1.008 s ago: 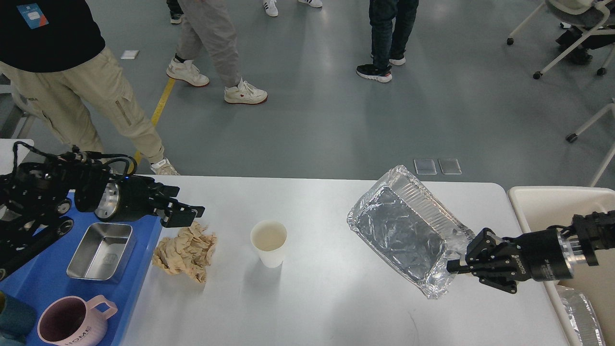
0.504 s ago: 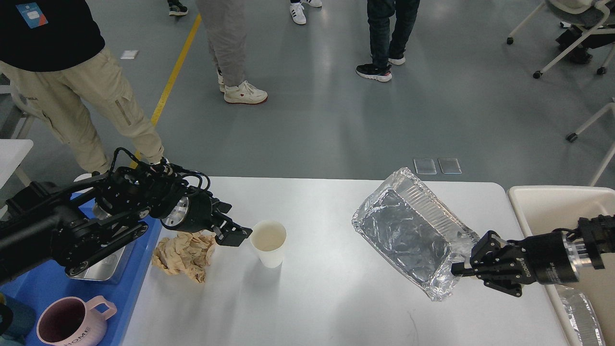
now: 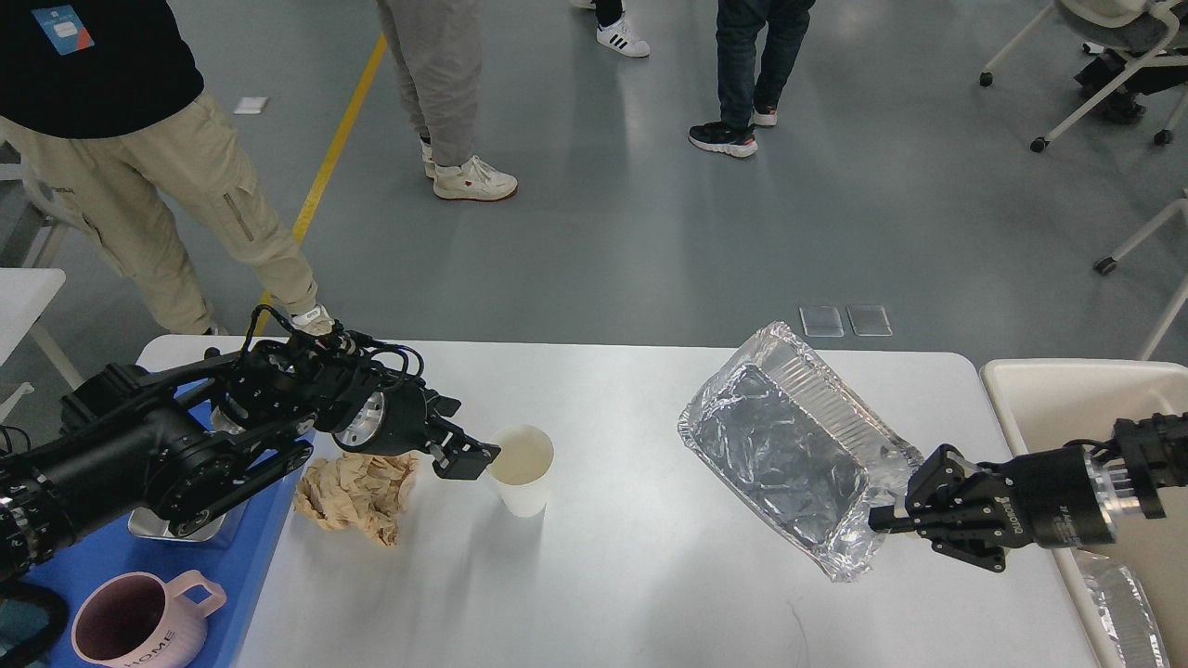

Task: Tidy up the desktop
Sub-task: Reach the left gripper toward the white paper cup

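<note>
Left end effector (image 3: 469,456) reached the cup (image 3: 521,468) on the desktop (image 3: 631,575), grip unclear.

You were in a lab or test hall: grey sealed floor (image 3: 603,232) with a yellow line (image 3: 320,186), onlookers' legs (image 3: 436,83), wheeled chairs (image 3: 1104,65).

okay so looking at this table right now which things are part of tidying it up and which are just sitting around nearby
Part of the tidying:
- desktop
- paper cup, left gripper at its rim
- foil tray, pinched at a corner by the right gripper
- crumpled brown paper

Just lying about:
- pink mug on the blue tray
- metal tin, mostly hidden
- people and chairs beyond
</note>
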